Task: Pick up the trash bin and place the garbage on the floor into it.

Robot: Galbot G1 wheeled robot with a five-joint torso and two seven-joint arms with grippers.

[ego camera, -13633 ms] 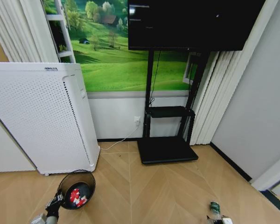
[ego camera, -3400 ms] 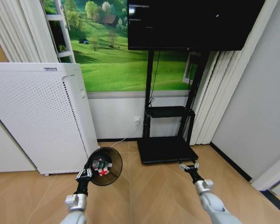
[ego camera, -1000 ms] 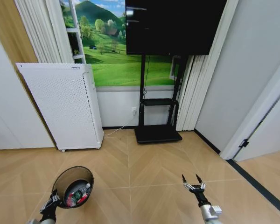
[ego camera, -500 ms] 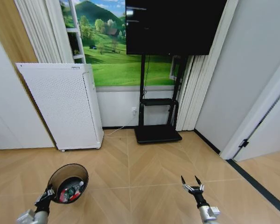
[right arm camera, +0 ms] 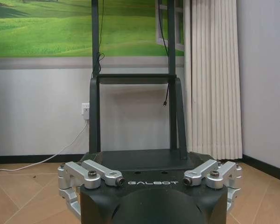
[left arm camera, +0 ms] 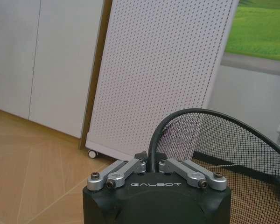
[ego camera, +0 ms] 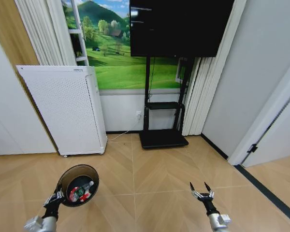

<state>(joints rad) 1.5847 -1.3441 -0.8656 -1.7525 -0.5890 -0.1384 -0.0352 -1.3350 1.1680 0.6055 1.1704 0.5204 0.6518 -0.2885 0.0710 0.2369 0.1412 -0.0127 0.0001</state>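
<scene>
Herringbone wood floor (ego camera: pixel 154 174) in a light tan runs back to a white lower wall under a green landscape mural, with a dark TV (ego camera: pixel 179 26) on a black stand (ego camera: pixel 163 137) at the centre and pale pleated curtains on either side. Against the wall to the robot's left stands a tall white perforated box appliance (ego camera: pixel 65 111) on small casters.

Low on the robot's left in the head view, the left gripper (ego camera: pixel 55 198) is clamped on the rim of the trash bin (ego camera: pixel 78 185), holding the black wire-mesh basket clear of the floor and tilted so that its mouth faces the head camera. Inside it lie the garbage (ego camera: pixel 79 192): red and white wrapper pieces and a small clear bottle, resting together against the lower wall of the bin. In the left wrist view the left gripper's (left arm camera: pixel 150 164) fingers meet on the dark rim wire, with the trash bin's mesh (left arm camera: pixel 224 154) spreading out beyond it and the appliance (left arm camera: pixel 163 74) close behind.

On the robot's right, the right gripper (ego camera: pixel 203 192) hovers above bare floor, well apart from the bin, its fingers spread wide and holding nothing. From the right wrist view, the right gripper (right arm camera: pixel 149 179) points toward the black stand (right arm camera: pixel 135 116) and the curtain (right arm camera: pixel 212 79).
</scene>
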